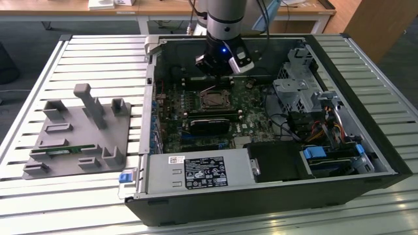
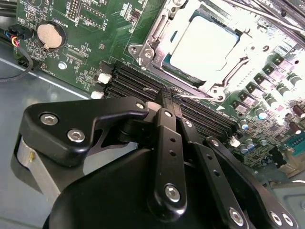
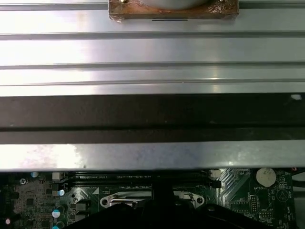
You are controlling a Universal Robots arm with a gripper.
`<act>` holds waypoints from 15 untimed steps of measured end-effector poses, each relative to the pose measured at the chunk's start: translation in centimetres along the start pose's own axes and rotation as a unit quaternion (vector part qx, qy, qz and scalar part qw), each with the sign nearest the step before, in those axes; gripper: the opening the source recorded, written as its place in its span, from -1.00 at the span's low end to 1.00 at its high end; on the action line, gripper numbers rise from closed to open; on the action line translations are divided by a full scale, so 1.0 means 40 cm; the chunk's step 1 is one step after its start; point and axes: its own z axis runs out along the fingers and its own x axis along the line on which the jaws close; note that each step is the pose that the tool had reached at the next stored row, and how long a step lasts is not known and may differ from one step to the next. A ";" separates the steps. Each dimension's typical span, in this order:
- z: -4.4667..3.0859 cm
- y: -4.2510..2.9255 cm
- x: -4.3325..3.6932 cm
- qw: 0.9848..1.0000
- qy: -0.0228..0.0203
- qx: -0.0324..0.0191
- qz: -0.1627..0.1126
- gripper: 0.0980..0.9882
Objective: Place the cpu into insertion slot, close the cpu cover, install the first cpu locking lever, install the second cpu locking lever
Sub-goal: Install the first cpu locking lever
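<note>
The tabletop (image 1: 365, 54) was made of long silver metal slats with dark gaps between them. Behind it stood wooden desks (image 1: 163, 7) on a grey floor. On the tabletop lay a big black computer case (image 1: 261, 203), open on top, with a green circuit board (image 1: 251, 105) inside. On the exterior view's left sat a grey plastic holder tray (image 1: 78, 139) with upright posts (a small green strip lay in one of its slots).

A white and black sticker (image 1: 205, 173) covered the grey metal power box near the front, but its writing was too small to read.

The black end effector (image 2: 167, 102) hung over the board, just beside the socket. Its two fingers were pressed together with nothing between them. In the second wrist view, the cpu (image 2: 205, 45), a flat square chip with a dull silver top, sat in the socket. The cpu cover (image 2: 155, 28), a thin silver metal frame, lay around it. A round silver coin battery (image 2: 47, 36) sat nearby on the board.
</note>
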 end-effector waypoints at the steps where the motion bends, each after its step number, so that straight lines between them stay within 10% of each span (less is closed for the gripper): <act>1: 0.001 0.000 -0.001 1.000 0.000 0.000 0.000 -0.98; 15: 0.026 -0.003 -0.017 1.000 0.003 0.000 0.000 -0.98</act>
